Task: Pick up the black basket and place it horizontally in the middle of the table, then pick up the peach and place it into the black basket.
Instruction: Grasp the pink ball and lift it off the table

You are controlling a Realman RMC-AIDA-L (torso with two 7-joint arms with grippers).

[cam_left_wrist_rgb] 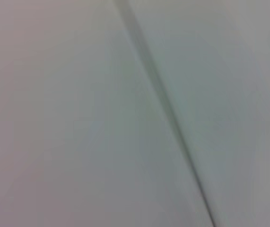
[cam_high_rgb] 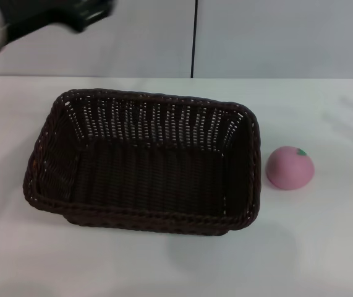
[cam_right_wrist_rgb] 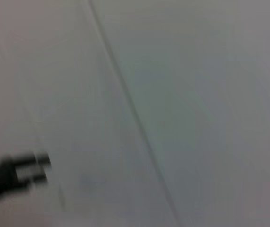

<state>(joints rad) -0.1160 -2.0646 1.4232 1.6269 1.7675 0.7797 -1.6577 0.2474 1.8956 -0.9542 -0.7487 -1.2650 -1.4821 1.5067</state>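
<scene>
1. The left gripper [cam_high_rgb: 93, 13] is seen blurred at the upper left of the head view, raised well above the table [cam_high_rgb: 324, 247]; whether its fingers are apart cannot be told, and nothing is held.
2. Only the head view shows the black basket [cam_high_rgb: 145, 164], lying horizontally mid-table, empty, with the peach [cam_high_rgb: 290, 167] just beside its right end.
3. A smeared dark gripper shape [cam_right_wrist_rgb: 16, 174] appears in the right wrist view; which arm's it is cannot be told.

Head view: looking forward and down from above onto the plain white flat desk [cam_high_rgb: 164, 266], near enough for the large dark woven wicker basket [cam_high_rgb: 145, 164] to fill the middle. Both wrist views: facing a pale grey panelled wall [cam_left_wrist_rgb: 78, 118] with a dark seam. Shared with the head view: that wall behind the desk.
</scene>
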